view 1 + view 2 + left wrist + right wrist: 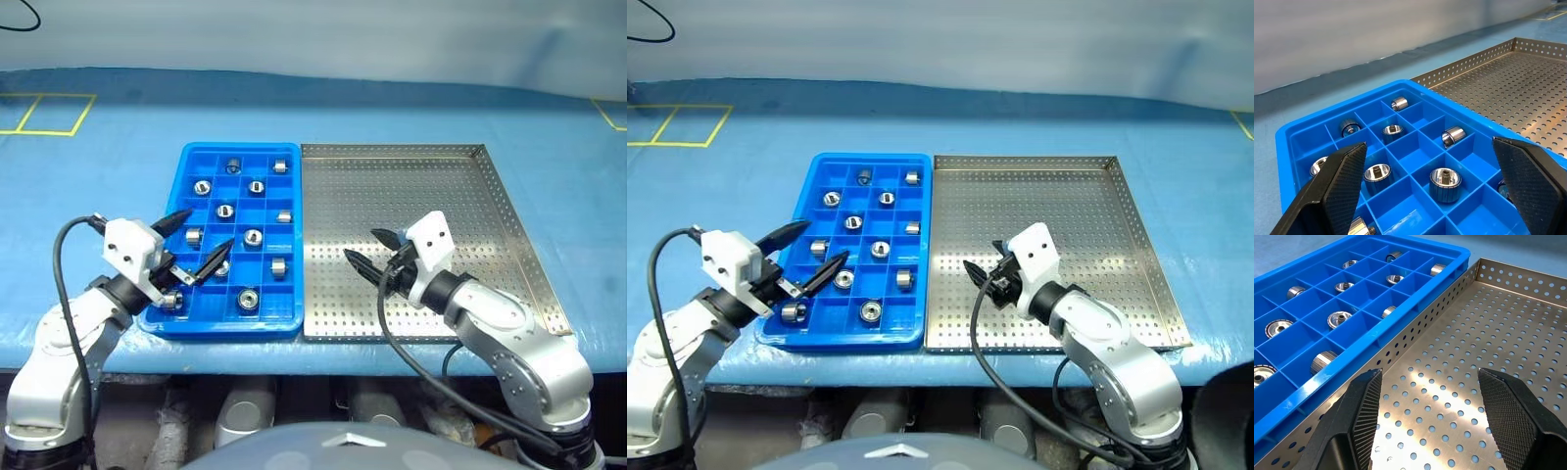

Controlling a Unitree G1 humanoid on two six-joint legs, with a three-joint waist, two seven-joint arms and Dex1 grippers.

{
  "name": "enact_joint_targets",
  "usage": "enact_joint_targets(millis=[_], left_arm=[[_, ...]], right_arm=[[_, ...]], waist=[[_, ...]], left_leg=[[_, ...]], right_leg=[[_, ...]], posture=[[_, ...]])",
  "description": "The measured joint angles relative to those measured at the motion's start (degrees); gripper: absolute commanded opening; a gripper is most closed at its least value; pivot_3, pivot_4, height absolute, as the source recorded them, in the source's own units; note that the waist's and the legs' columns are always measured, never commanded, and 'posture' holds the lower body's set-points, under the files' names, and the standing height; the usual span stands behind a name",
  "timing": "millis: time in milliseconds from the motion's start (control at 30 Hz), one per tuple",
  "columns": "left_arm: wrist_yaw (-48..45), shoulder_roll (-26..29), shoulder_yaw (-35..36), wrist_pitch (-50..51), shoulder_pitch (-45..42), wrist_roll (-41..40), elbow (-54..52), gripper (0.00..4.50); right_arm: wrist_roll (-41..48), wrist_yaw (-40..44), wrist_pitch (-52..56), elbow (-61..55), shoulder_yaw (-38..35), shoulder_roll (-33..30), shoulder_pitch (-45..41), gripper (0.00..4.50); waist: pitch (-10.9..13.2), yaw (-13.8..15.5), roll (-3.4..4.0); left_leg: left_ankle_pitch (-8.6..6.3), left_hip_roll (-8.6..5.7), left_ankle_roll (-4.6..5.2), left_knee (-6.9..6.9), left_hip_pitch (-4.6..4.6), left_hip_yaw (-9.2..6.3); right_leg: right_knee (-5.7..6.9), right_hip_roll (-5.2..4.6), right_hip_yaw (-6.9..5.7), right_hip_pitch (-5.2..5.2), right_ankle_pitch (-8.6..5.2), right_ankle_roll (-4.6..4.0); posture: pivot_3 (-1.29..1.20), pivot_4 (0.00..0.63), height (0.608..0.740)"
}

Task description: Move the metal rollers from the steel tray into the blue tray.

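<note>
Metal rollers [253, 237] all sit in blue tray [192, 155] compartments, about eleven. Steel tray [509, 211] alongside, rims touching, floor bare. Left gripper [194, 246] fingers wide apart over blue tray's near-left corner; right gripper [372, 252] fingers apart, holding nothing.

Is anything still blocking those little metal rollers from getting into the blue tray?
Nothing visible does. The metal rollers already lie in the blue tray's compartments, and the steel tray's visible floor holds none. Both grippers, left and right, are open and hold nothing.

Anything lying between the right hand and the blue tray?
Only bare perforated floor and the low rim of the steel tray, no rollers. The right wrist view shows that stretch running from the right hand to the blue tray.
</note>
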Motion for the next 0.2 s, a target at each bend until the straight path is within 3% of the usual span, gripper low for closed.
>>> enact_joint_targets(millis=[200], left_arm=[[0.0, -0.4, -1.4, 0.3, -0.5, -0.2, 0.0, 4.50]], right_arm=[[0.0, -1.3, 0.2, -1.5, -0.6, -0.2, 2.2, 3.28]], waist=[[0.0, -0.1, 0.00]], left_leg=[[-0.01, 0.01, 0.01, 0.01, -0.02, -0.01]], right_leg=[[-0.01, 0.00, 0.00, 0.00, -0.02, -0.02]], posture=[[0.11, 0.150, 0.740]])
